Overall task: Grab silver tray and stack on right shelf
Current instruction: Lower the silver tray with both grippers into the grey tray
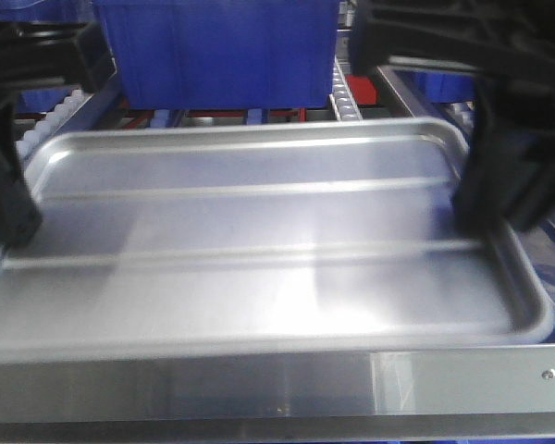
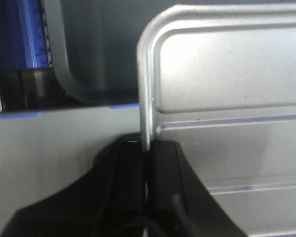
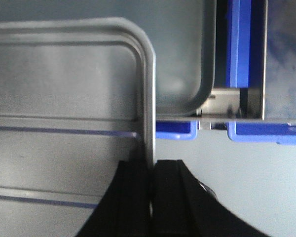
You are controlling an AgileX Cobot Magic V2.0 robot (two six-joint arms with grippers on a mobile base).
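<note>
The silver tray [image 1: 259,231] fills the front view, shiny, with two long ridges across its bottom. It hangs level over the shelf's flat stainless front bar [image 1: 259,384]. My left gripper [image 1: 9,217] is shut on the tray's left rim; the left wrist view shows the rim [image 2: 147,98] pinched between the black fingers [image 2: 147,150]. My right gripper [image 1: 486,217] is shut on the right rim, seen in the right wrist view [image 3: 149,98] clamped between its fingers [image 3: 152,170]. White roller tracks [image 1: 344,92] of the shelf show behind the tray.
A blue bin [image 1: 222,51] stands on the rollers just behind the tray. A duller grey tray [image 2: 89,59] lies below, also in the right wrist view [image 3: 187,59]. Blue bins [image 3: 246,49] sit beside and under the rack.
</note>
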